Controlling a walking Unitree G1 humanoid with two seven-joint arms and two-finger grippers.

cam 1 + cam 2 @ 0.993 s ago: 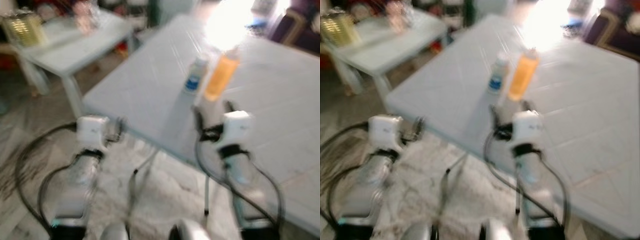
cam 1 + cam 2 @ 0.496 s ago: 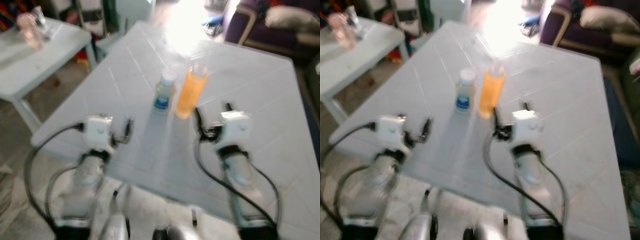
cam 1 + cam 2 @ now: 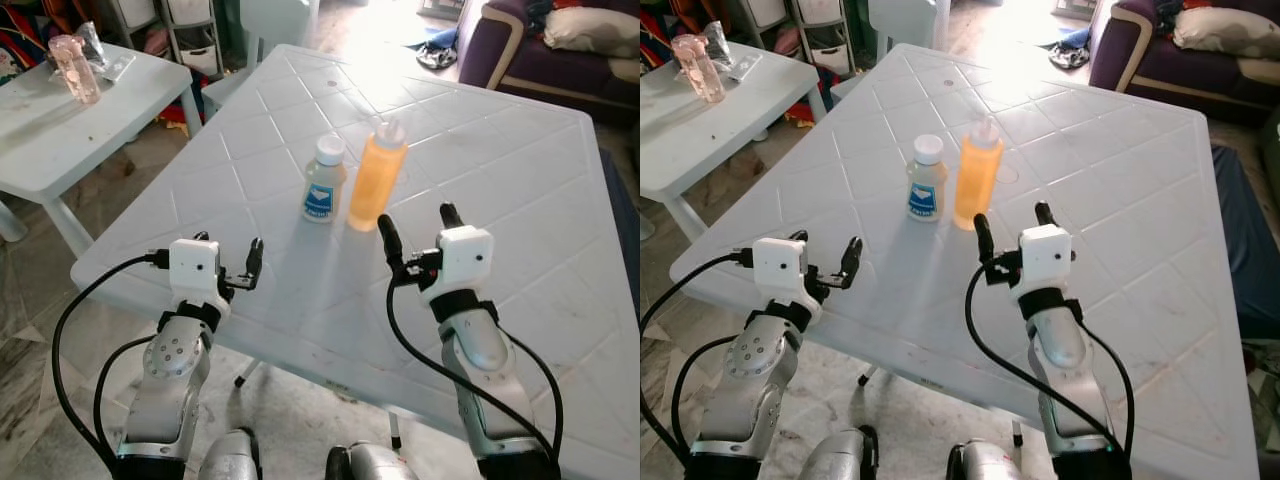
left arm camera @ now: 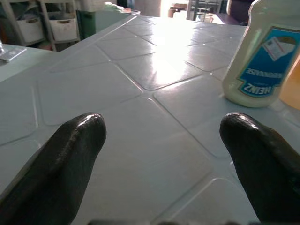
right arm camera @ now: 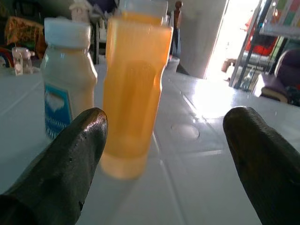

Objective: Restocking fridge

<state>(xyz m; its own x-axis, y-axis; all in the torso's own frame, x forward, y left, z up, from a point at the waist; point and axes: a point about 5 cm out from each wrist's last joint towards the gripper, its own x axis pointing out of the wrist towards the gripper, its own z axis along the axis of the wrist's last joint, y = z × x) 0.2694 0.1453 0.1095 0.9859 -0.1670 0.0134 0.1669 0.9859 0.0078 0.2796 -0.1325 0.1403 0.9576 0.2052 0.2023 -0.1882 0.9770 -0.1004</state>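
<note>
Both grippers, left gripper (image 3: 252, 262) and right gripper (image 3: 415, 228), spread and empty, poised short of Heinz mayonnaise bottle (image 3: 323, 181) and orange sauce bottle (image 3: 377, 176), upright, touching mid white table (image 3: 500, 160), presumably for pickup

I see a squat white mayonnaise bottle (image 3: 324, 180) with a white cap and a blue Heinz label standing upright on the white surface (image 3: 520, 170), near its middle and closer to the near edge than the far one. Just beside it, on its right and nearly touching, stands a taller clear squeeze bottle (image 3: 378, 176) filled with orange liquid, also upright, its pale cap on. Both are closed and free-standing, with nothing gripping them.
</note>
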